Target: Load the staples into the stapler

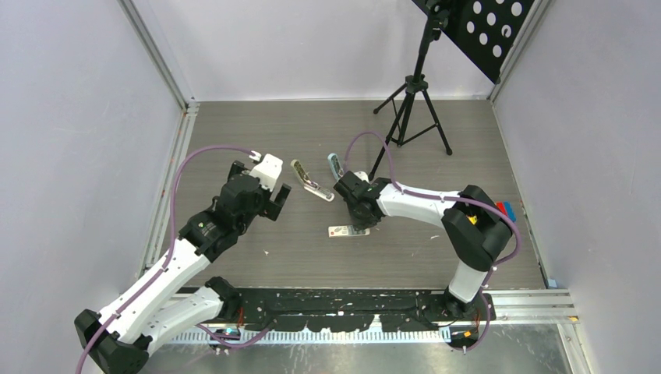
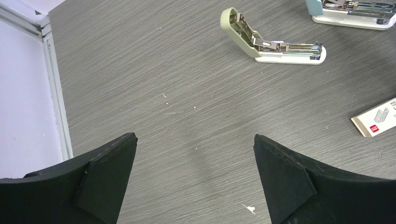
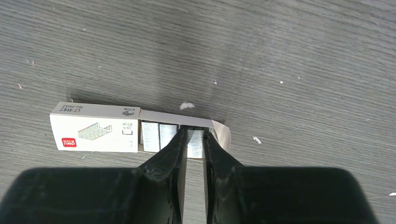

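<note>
The staples' white box [image 3: 93, 133] with a red mark lies flat on the table, its inner tray slid out to the right with silvery strips [image 3: 159, 136] showing. My right gripper [image 3: 195, 135] points down into the tray, jaws closed against both sides of one staple strip [image 3: 195, 143]. From above, the right gripper [image 1: 360, 222] covers the box's [image 1: 343, 231] right end. A pale green stapler [image 1: 310, 183] lies hinged open; in the left wrist view the stapler [image 2: 271, 44] shows its metal channel. My left gripper [image 1: 277, 201] hovers left of it, open and empty [image 2: 195, 140].
A second, light blue stapler [image 1: 335, 166] stands open just behind my right wrist, also seen as the blue stapler [image 2: 350, 11] at the top right. A black tripod [image 1: 413, 109] stands at the back. Red and blue items [image 1: 505, 209] sit by the right wall.
</note>
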Tool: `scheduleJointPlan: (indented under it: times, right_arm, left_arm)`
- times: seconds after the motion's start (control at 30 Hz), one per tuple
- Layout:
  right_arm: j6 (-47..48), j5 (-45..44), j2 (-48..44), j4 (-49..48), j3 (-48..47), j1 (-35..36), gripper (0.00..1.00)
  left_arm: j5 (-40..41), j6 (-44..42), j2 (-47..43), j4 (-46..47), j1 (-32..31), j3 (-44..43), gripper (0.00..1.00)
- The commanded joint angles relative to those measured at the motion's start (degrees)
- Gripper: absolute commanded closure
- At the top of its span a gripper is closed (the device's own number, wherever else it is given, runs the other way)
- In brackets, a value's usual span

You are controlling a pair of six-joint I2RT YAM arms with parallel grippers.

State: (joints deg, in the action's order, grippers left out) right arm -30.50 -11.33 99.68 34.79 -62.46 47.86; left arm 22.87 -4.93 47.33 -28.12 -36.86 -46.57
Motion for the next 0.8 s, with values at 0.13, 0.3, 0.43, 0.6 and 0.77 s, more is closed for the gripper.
scheduleJointPlan:
  times: [0.13, 0.3, 0.43, 0.6, 0.77]
  right_arm:
    - [0.78, -0.95, -4.43, 1.97, -2.46, 0.25, 0.82]
    - [3.58, -0.05, -7.21, 2.67, -4.02, 0.26, 0.82]
    - [7.65, 0.92, -8.17, 2.82, -5.82, 0.23, 0.82]
    - [15.51, 2.99, -7.15, 1.55, -8.91, -0.12, 0.82]
    - [22.93, 6.73, -4.04, -1.75, -11.41, -0.78, 0.82]
  left_arm:
    - [-0.51, 0.71, -1.19, 1.22, 0.68, 0.42, 0.0]
    - [-0.48, 0.79, -1.58, 1.48, 1.12, 0.51, 0.0]
    - [-0.42, 0.8, -2.5, 2.07, 1.54, 0.85, 0.0]
    - [0.09, 0.73, -3.82, 2.63, 2.26, 1.28, 0.0]
    - [1.38, 0.49, -5.78, 3.34, 2.95, 1.77, 0.0]
